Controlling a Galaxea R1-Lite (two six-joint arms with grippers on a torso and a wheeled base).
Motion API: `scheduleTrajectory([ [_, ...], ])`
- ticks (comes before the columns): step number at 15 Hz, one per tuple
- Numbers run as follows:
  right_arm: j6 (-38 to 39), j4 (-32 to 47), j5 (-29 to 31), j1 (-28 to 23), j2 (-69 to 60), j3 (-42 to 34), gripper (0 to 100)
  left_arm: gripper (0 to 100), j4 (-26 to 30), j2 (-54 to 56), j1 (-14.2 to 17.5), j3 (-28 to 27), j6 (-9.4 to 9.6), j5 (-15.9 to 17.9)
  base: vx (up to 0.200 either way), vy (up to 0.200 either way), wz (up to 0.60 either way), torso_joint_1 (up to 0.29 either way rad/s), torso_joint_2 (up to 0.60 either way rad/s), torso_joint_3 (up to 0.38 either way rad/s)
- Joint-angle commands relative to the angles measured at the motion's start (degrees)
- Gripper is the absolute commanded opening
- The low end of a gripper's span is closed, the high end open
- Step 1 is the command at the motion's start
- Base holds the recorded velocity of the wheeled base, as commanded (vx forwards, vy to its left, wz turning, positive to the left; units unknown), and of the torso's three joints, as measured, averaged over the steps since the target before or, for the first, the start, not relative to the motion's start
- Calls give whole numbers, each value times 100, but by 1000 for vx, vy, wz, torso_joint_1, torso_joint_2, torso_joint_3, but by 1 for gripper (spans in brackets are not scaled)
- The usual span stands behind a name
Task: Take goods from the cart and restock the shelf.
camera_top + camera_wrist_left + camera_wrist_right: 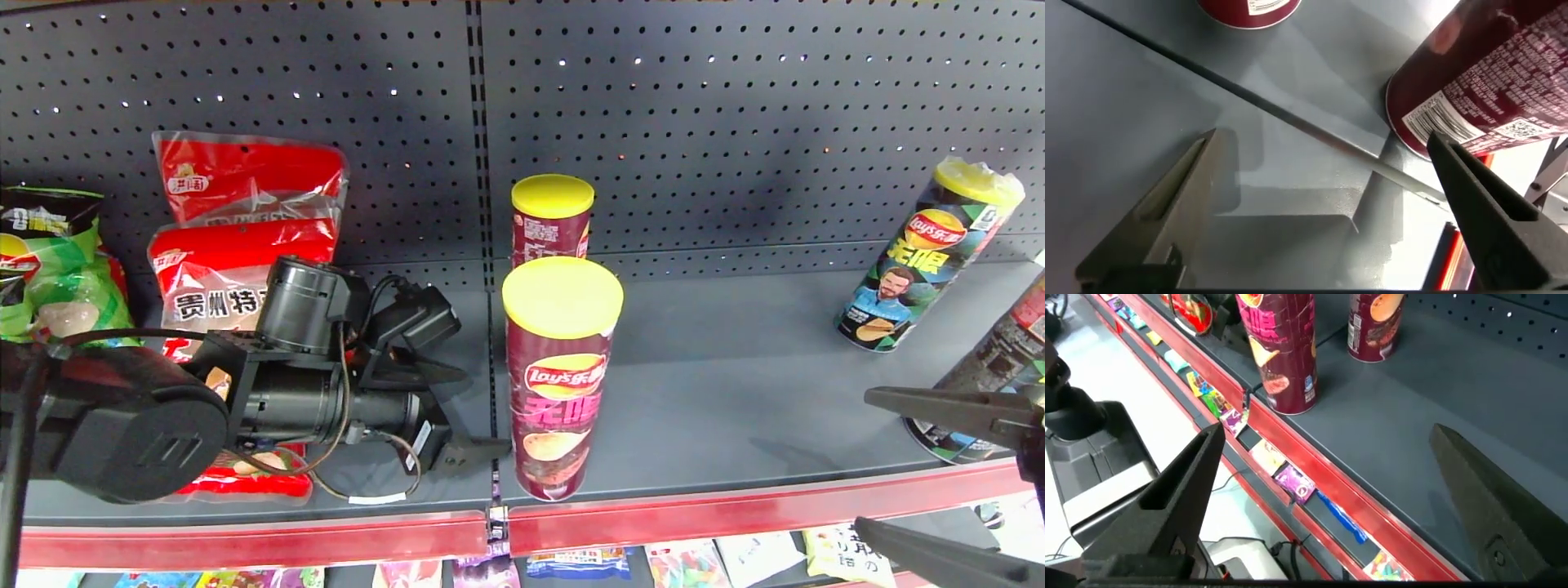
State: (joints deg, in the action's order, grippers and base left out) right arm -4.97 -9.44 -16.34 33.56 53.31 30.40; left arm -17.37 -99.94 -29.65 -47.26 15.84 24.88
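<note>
Near front edge of shelf, just right of its middle seam: front can, maroon crisp tube, upright, yellow lid on; rear can, same kind, straight behind it toward back panel, the two apart.

Left gripper level with lower half of front can, on its left side; fingers spread wide, holding nothing; seen from left wrist, front can outside the gap, just beyond one finger; contact between fingertip and can wall: cannot tell.

Right gripper at right end of shelf, over front edge; fingers likewise wide apart, empty; dark green can upright toward back right corner; another can at right end, cut off by frame.

Red bags and green bag at left end, partly behind left arm.

Handling, judged:
- probably light; cardboard tube, stiff along its length but dentable under a hard squeeze
- glossy wrap likely slick
- tall and narrow, so easy to topple with a sideways nudge, and close to front edge

Best hold judged at mid-height across the round body, fingers square to the wall, moderate force; avoid lid (press-fit, may pop off); avoid pushing at base.

Risk: open fingertip beside can could tip it over front edge; any draw-back best straight away from can wall.
</note>
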Motion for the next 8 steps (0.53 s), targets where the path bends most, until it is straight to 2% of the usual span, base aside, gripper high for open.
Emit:
scheduleTrajectory([
  [1,-4,-6,8,1,13,-61,100,100,6,326,117,86,-10,-18,0,0,0,0,0,0],
  [2,-12,12,16,1,-40,-166,100,100,15,748,249,305,-28,-45,0,0,0,0,0,0],
  [3,-21,12,69,1,-189,-342,100,100,15,1337,354,648,-151,-203,0,0,0,0,0,0],
  [4,-21,21,210,1,-400,-509,100,100,23,2013,416,1026,-432,-431,0,0,0,0,0,0],
  [5,-21,21,456,1,-673,-720,100,100,50,2769,434,1395,-810,-783,0,0,0,0,0,0],
  [6,-21,29,667,1,-910,-869,100,100,85,3314,434,1641,-1047,-1091,0,0,0,0,0,0],
  [7,-21,196,1194,-34,-1508,-1203,100,100,428,4386,442,2107,-1329,-1829,0,0,0,0,0,0],
  [8,-21,513,1493,-104,-2009,-1309,100,100,797,5046,442,2292,-1364,-2295,0,0,0,0,0,0],
])
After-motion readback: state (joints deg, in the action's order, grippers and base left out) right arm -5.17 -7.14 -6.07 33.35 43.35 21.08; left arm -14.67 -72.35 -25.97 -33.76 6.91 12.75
